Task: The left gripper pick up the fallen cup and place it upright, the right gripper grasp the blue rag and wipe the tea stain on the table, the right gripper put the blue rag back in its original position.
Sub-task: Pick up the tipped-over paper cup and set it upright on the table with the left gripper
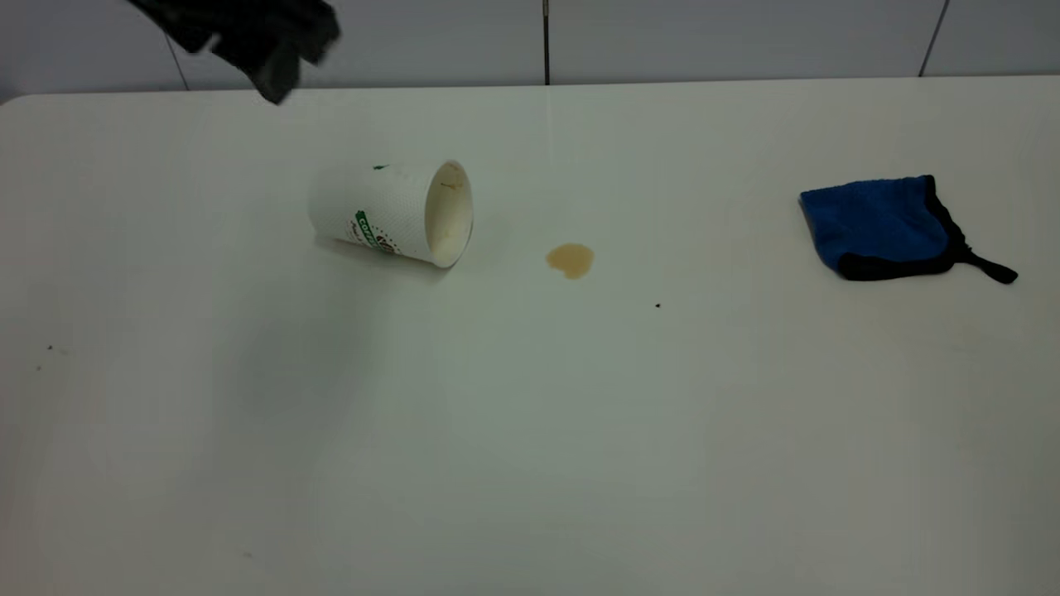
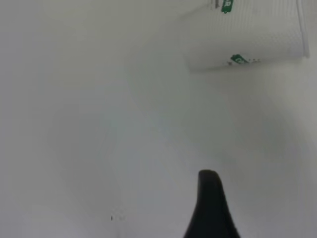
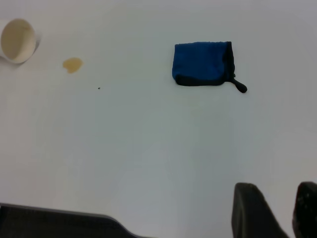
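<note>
The cup [image 1: 393, 213] lies on its side on the table [image 1: 530, 430], left of centre, with its mouth towards the tea stain [image 1: 570, 260]. The blue rag [image 1: 882, 225] lies flat at the right, its loop tail pointing right. My left gripper [image 1: 257, 41] hangs above the table's far left edge, behind the cup and apart from it. In the left wrist view the cup [image 2: 242, 34] lies ahead, and one black finger [image 2: 210, 203] shows with nothing in it. My right gripper [image 3: 275, 198] is out of the exterior view, empty, its fingers slightly apart, well back from the rag [image 3: 202, 63].
A tiny dark speck [image 1: 657, 305] lies right of the stain. The right wrist view also shows the stain [image 3: 73, 64], the cup's mouth [image 3: 19, 40] and a dark edge [image 3: 59, 220] at its lower corner. The table's far edge meets a grey wall [image 1: 662, 33].
</note>
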You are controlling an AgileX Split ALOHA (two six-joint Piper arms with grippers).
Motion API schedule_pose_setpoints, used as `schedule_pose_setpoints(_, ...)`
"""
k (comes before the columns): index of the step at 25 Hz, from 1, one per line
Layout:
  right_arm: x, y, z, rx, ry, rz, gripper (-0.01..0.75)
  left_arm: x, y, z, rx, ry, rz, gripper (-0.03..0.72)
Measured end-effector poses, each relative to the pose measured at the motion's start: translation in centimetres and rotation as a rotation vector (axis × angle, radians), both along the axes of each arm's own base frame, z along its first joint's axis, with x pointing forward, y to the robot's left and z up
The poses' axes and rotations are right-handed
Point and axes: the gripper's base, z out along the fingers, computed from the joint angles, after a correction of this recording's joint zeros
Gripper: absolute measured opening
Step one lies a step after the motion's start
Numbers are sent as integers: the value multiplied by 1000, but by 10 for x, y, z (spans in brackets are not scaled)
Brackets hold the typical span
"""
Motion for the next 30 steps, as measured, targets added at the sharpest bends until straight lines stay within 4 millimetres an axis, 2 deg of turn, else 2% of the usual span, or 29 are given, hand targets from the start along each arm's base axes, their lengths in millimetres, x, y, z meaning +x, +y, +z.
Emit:
schedule_pose_setpoints(6,0,0,0,0,0,0,242,14,-41,-51,116,-45,-47,579)
schedule_pose_setpoints(9,0,0,0,0,0,0,242,18,-50,-72,157,-67,-66,579)
schedule_pose_setpoints(14,0,0,0,0,0,0,242,25,-54,-99,207,-111,-100,579)
schedule_pose_setpoints(23,0,0,0,0,0,0,242,39,-63,-120,88,-306,-67,579)
schedule_pose_setpoints(30,0,0,0,0,0,0,242,49,-70,-138,77,-314,-30,579)
